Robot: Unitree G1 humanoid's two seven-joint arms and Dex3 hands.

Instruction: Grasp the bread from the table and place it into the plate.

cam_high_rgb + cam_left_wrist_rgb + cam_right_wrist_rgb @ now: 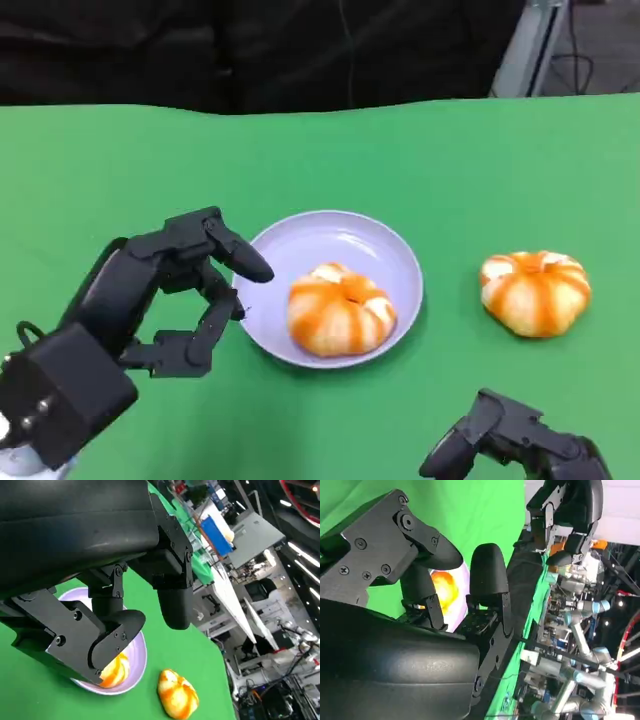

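A round orange-and-white bread [340,308] lies in the lavender plate [340,240] at the table's middle. A second bread of the same kind [535,291] sits on the green cloth to the right of the plate. My left hand [185,290] hovers at the plate's left rim with its fingers nearly closed and nothing in them. My right hand [510,440] is low at the near right edge, in front of the second bread and apart from it, holding nothing. In the left wrist view a finger partly hides the plate's bread [116,669]; the other bread [177,695] lies to the right of the plate [140,660].
The green cloth [120,170] covers the whole table, and its far edge meets a dark background. Open cloth lies to the left, behind the plate and between the plate and the second bread.
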